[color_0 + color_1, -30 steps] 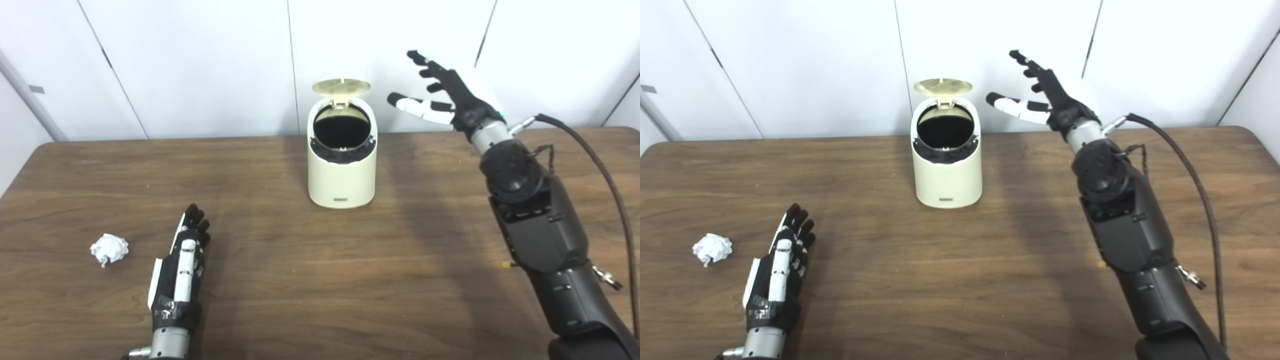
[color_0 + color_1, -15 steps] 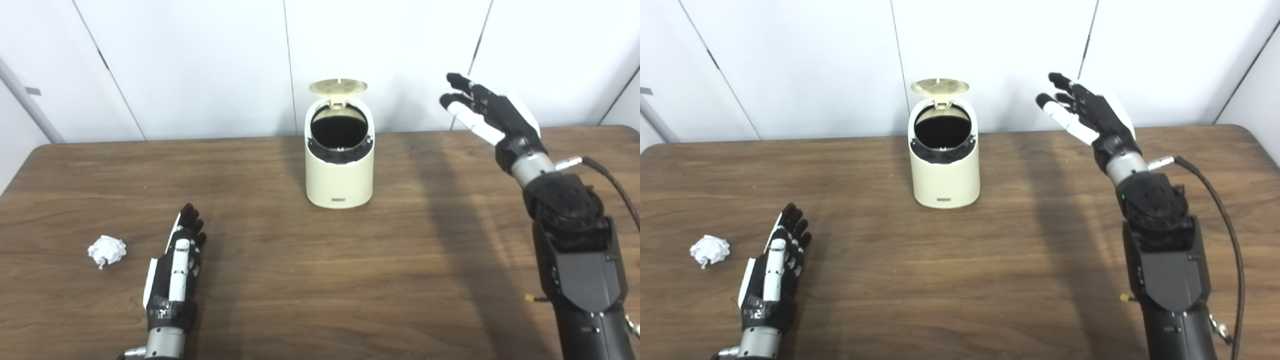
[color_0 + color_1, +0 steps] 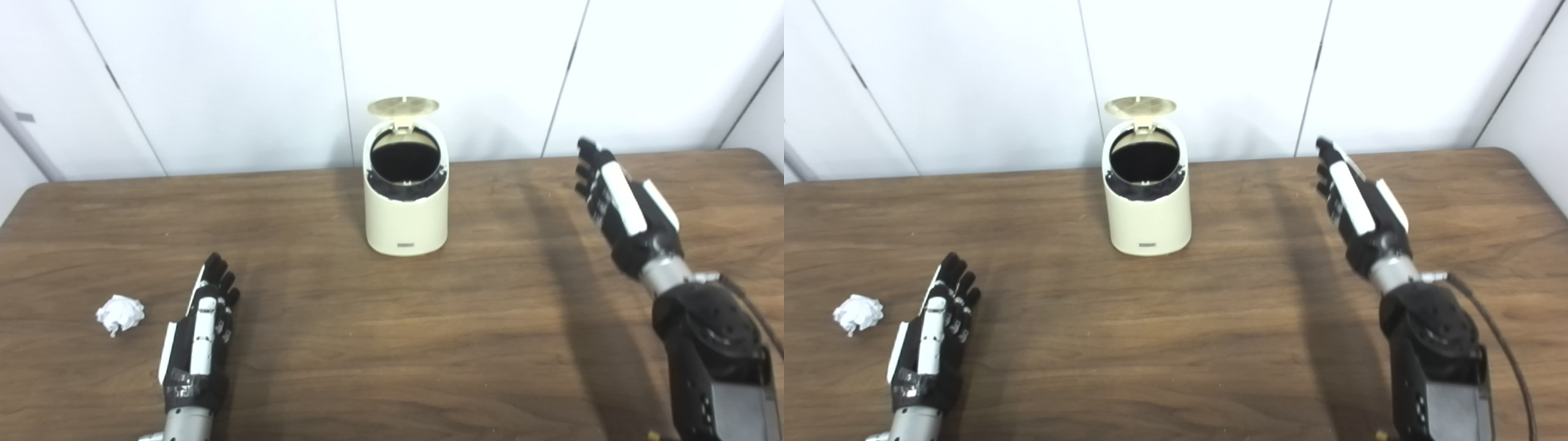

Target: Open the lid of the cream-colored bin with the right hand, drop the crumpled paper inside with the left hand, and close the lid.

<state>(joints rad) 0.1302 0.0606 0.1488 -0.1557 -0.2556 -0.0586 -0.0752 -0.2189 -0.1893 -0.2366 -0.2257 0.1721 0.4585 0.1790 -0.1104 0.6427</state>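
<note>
The cream-colored bin (image 3: 405,208) stands at the table's back middle, its round lid (image 3: 403,106) tipped up and the dark inside showing. A crumpled white paper ball (image 3: 119,313) lies on the table at the front left. My left hand (image 3: 199,334) rests flat on the table just right of the paper, open, apart from it. To the right of the bin my right hand (image 3: 618,205) is raised above the table, open, fingers straight and empty, well apart from the bin.
The brown wooden table (image 3: 392,343) runs the width of the view, with a white panelled wall (image 3: 245,73) close behind the bin. My right arm's black cable (image 3: 1494,343) trails at the right.
My right hand has drawn back from beside the bin's lid, down and to the right. The left hand and the paper have stayed put; the camera has shifted a little.
</note>
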